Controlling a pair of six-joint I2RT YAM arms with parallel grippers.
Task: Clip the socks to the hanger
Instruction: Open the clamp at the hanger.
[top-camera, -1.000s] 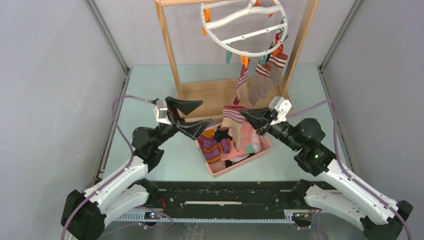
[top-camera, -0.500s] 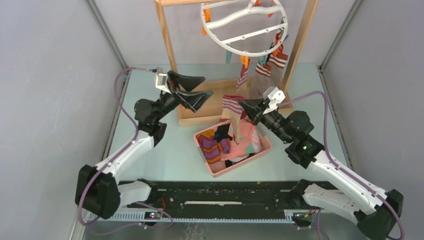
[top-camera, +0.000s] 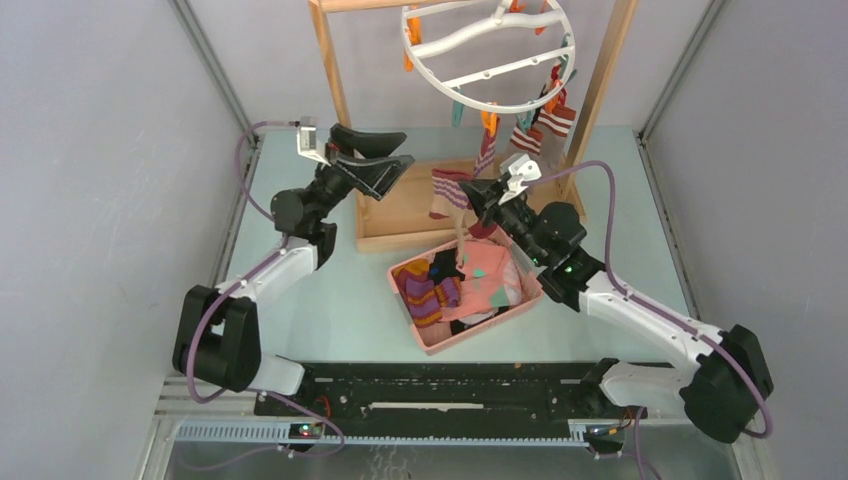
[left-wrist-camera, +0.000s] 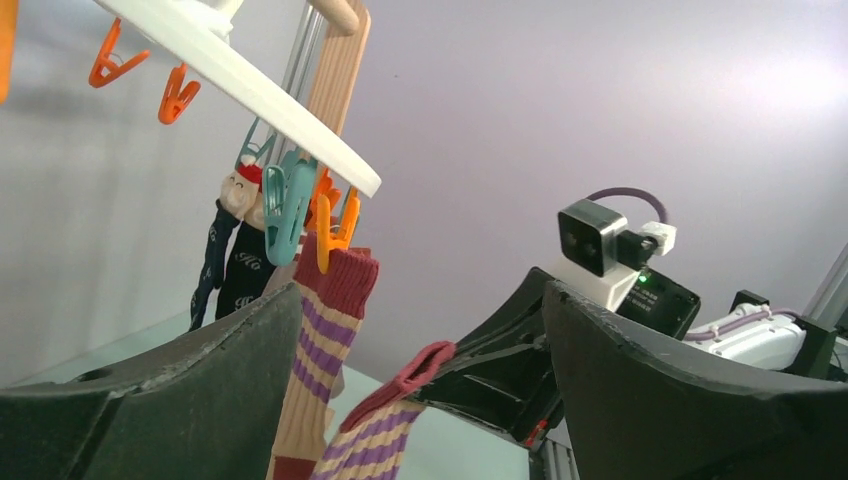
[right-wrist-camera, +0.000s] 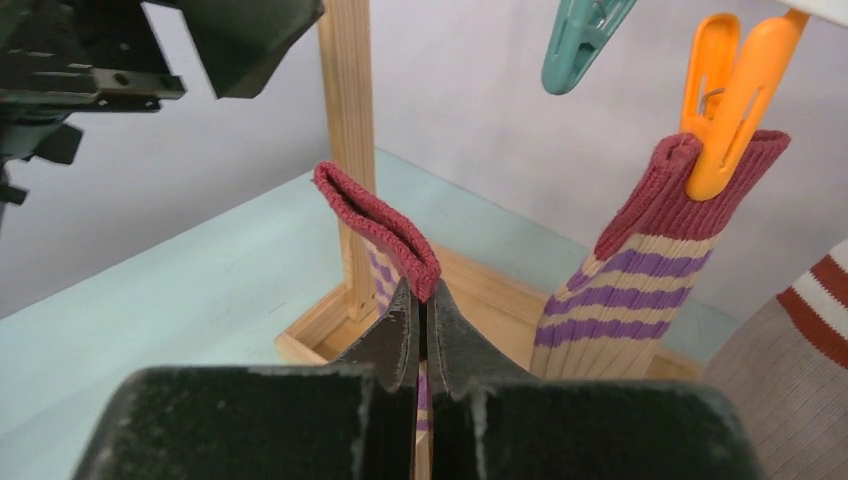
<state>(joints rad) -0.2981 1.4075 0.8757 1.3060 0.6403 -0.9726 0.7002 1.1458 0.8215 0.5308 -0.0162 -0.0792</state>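
Hanger (left-wrist-camera: 270, 110) is hanging at the far side from a wooden rack (top-camera: 337, 90), above the teal surface (top-camera: 330, 300). Clipped socks are dangling along its right rim:
- a purple-striped sock (right-wrist-camera: 640, 270) is hanging under an orange clip (right-wrist-camera: 725, 100);
- a tan sock (right-wrist-camera: 790, 370) with a red-and-white cuff is hanging just right of it;
- navy socks (left-wrist-camera: 225, 260) are hanging farther round.

A teal clip (right-wrist-camera: 580, 35) is hanging free to the left of the orange one.

Right claw (right-wrist-camera: 420, 325) is pinching fully shut on a second striped sock (right-wrist-camera: 380, 215). Its fingers are gripping just under the maroon cuff. The cuff is standing up above the tips, and the rest is trailing down toward the pink basket (top-camera: 490, 322). This sock is being held up in the air, left of the clipped striped one and lower than the hanger's rim.

Left claw (top-camera: 405, 150) is gaping wide and holding nothing. It is hovering left of the held sock and higher, with its fingers pointing right toward it, near but apart.

Loose socks (top-camera: 430, 290) are lying heaped in the basket, on the surface nearer than the rack.
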